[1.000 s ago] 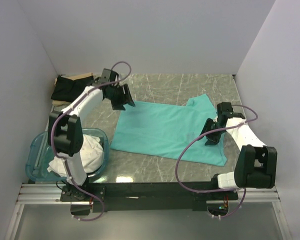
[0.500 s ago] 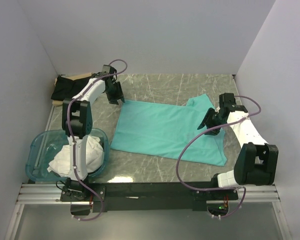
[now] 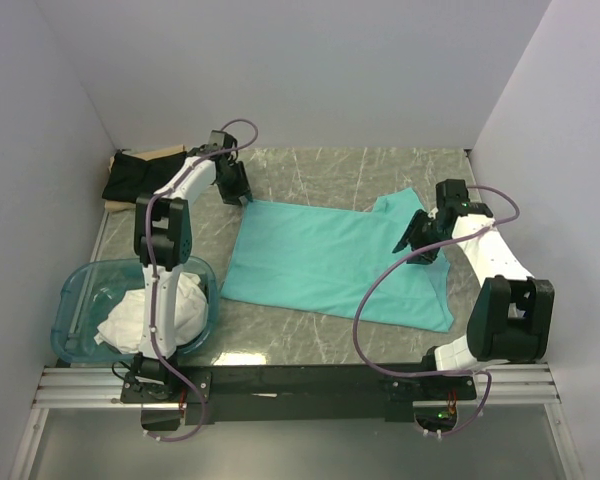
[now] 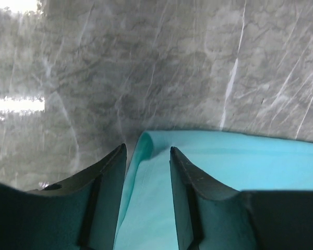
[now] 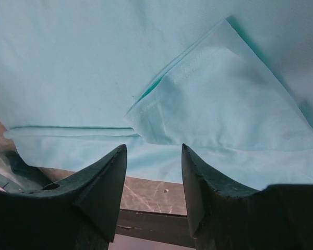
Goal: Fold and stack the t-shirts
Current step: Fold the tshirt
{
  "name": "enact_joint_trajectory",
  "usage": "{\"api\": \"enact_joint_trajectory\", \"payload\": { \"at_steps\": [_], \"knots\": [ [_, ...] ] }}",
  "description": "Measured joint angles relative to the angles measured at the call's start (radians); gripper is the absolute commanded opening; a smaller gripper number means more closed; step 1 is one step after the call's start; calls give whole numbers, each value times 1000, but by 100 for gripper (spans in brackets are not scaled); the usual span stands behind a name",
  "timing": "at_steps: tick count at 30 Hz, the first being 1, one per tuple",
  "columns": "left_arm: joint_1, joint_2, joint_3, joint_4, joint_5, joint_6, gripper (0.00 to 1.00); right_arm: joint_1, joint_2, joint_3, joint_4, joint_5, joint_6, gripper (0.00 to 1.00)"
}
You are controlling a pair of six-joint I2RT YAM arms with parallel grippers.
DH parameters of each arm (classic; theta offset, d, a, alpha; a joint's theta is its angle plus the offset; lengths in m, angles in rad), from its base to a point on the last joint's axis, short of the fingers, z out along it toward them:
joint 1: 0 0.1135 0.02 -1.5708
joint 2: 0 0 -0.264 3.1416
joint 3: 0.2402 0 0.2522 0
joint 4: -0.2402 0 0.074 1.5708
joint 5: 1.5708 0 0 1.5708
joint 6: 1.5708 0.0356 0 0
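A mint-teal t-shirt lies spread flat on the marble table. My left gripper is down at its far left corner. In the left wrist view the jaws of the left gripper stand apart, with the curled cloth corner between them, not pinched. My right gripper hovers open over the shirt's right side. In the right wrist view the right gripper points at a folded-over sleeve. A black t-shirt lies at the far left. White t-shirts sit bunched in the tub.
The translucent blue tub stands at the near left beside the left arm's base. A tan cardboard sheet lies under the black shirt in the far left corner. White walls close in the table on three sides. Purple cables loop off both arms.
My left gripper dropped onto the teal shirt's far left corner and its jaws narrowed. My right gripper moved a little farther from its base, toward the sleeve.
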Motion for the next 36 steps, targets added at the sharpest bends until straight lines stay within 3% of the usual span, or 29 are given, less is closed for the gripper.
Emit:
{"api": "enact_joint_trajectory", "payload": {
  "at_steps": [3, 14, 24, 29, 36],
  "knots": [
    [0, 26, 23, 7, 5, -2, 44, 6, 1, 0, -1, 0, 3, 53],
    [0, 40, 47, 30, 39, -8, 26, 17, 29, 31, -10, 6, 3, 53],
    [0, 58, 47, 30, 74, -9, 1, 18, 203, 254, 5, 108, -7, 53],
    [0, 58, 29, 42, 103, -22, 0, 18, 300, 375, 66, 204, -5, 53],
    [2, 52, 3, 73, 133, -32, 0, 18, 393, 423, 226, 331, -9, 53]
  ]
}}
